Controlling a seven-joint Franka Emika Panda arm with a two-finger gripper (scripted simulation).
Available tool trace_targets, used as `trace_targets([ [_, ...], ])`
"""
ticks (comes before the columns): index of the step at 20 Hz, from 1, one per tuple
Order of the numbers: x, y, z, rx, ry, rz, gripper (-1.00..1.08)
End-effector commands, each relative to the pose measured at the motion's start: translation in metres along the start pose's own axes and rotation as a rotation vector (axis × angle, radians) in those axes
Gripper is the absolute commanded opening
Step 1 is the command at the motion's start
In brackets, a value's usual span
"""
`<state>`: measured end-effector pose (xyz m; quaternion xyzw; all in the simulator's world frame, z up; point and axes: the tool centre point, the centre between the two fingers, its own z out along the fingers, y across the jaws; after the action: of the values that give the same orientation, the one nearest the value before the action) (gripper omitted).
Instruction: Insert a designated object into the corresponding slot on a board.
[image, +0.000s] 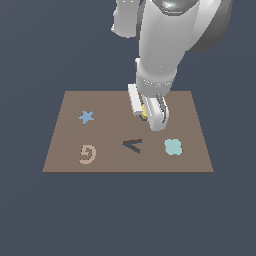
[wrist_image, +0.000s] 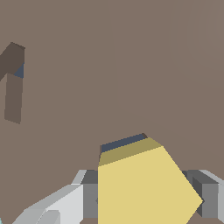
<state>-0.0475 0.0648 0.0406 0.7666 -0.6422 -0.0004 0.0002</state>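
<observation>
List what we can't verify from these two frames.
- Pentagon slot: wrist view shows only a dark sliver; the yellow pentagon block covers the rest. Exterior view: hidden behind the gripper.
- Yellow pentagon block: mostly hidden by the fingers in the exterior view; cut off by the frame edge in the wrist view.
- V-shaped cutout: cut off at the wrist view's edge.

Brown board (image: 65, 150); yellow block (wrist_image: 140, 188); light blue star (image: 86, 117); teal lobed piece (image: 173, 147); pink G (image: 88, 154); dark V cutout (image: 133, 145); white-grey gripper (image: 148, 114).
</observation>
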Motion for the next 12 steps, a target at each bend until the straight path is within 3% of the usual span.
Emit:
trace_targets([
  [1,0.0003,-0.0015,-0.0002,0.0,0.0,0.022,-1.0],
  [12,0.0006,-0.0022,0.0095,0.0,0.0,0.034,-1.0],
])
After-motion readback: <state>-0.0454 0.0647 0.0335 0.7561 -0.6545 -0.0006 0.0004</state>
